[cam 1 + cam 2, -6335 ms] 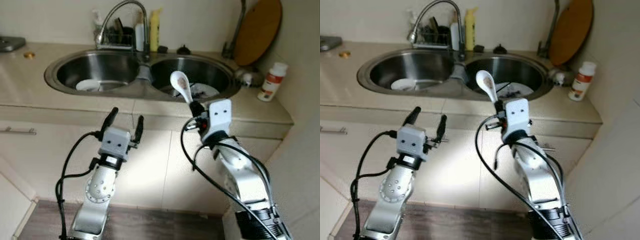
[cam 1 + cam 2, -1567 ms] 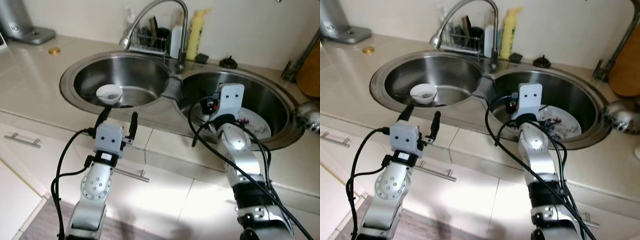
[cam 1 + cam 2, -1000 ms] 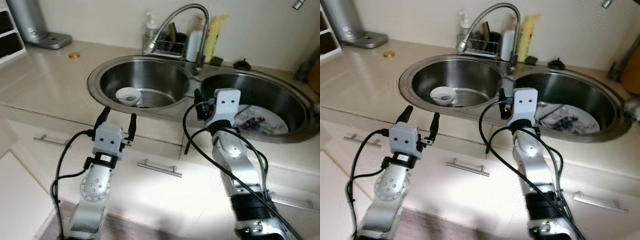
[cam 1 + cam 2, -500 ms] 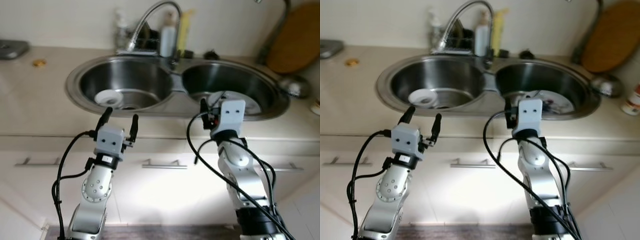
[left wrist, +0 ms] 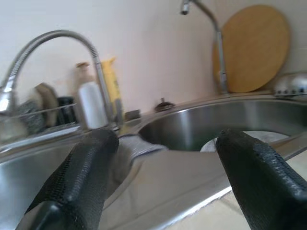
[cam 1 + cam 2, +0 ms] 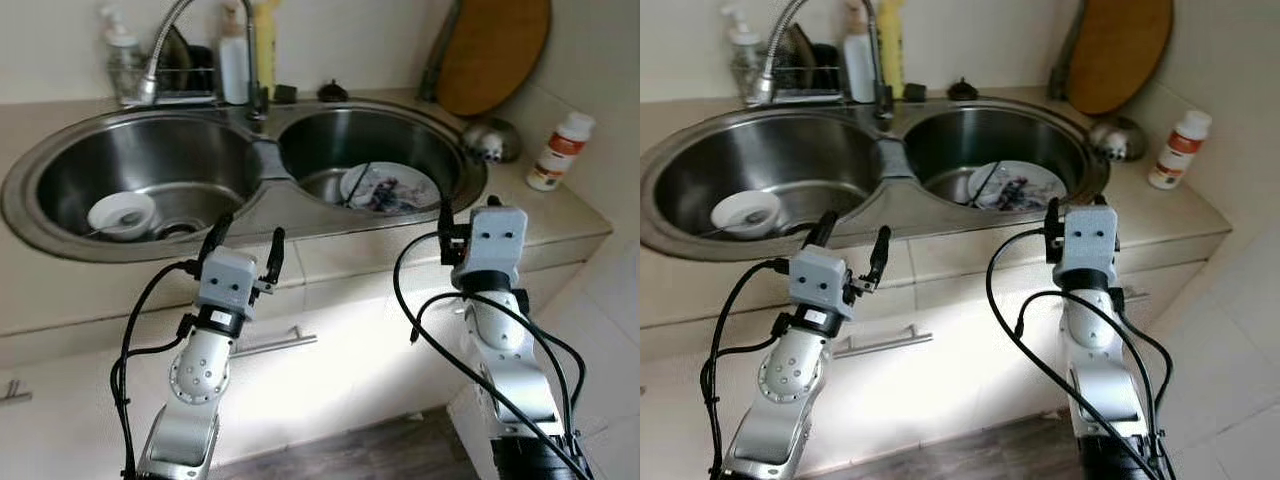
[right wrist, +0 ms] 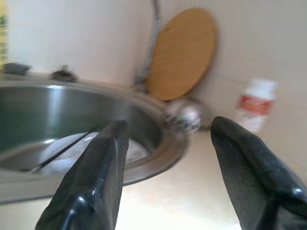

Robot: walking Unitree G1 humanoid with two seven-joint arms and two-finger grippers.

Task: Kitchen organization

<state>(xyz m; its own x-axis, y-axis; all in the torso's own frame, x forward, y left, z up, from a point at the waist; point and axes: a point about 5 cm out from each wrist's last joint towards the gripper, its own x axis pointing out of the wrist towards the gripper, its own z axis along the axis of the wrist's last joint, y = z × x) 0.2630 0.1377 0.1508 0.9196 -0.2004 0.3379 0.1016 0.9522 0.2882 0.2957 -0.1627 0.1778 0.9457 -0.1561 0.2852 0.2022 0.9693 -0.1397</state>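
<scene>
Beige counter (image 6: 60, 290) with a steel double sink (image 6: 265, 160) set into it, backed by a pale wall. No writing is legible: the white bottle (image 6: 558, 152) on the counter at the right end carries a red-orange label whose text is too small to read.

Left basin (image 6: 140, 180): one small white bowl (image 6: 121, 214) lies near the drain. Right basin (image 6: 370, 150): a patterned plate (image 6: 388, 187) lies on the bottom with a dark thin utensil (image 6: 356, 185) leaning across its left rim.

Behind the sink, a wire rack (image 6: 175, 82) holds dark items that cannot be identified; a clear pump bottle (image 6: 118, 52) stands at its left, and a white bottle and a yellow bottle (image 6: 265, 45) stand at its right beside the curved faucet (image 6: 175, 30). A round wooden board (image 6: 493, 52) leans on the wall at the right, with a shiny metal object (image 6: 486, 138) at its foot.

Left gripper (image 6: 245, 238) hovers in front of the counter edge, below the divider between the basins; its jaws are spread wide and hold nothing, as the left wrist view confirms (image 5: 163, 158). Right gripper (image 7: 165, 158) hovers at the counter edge in front of the right basin, jaws likewise parted and empty, its fingers (image 7: 244, 158) pointing toward the board and the labelled bottle (image 7: 256, 105).
</scene>
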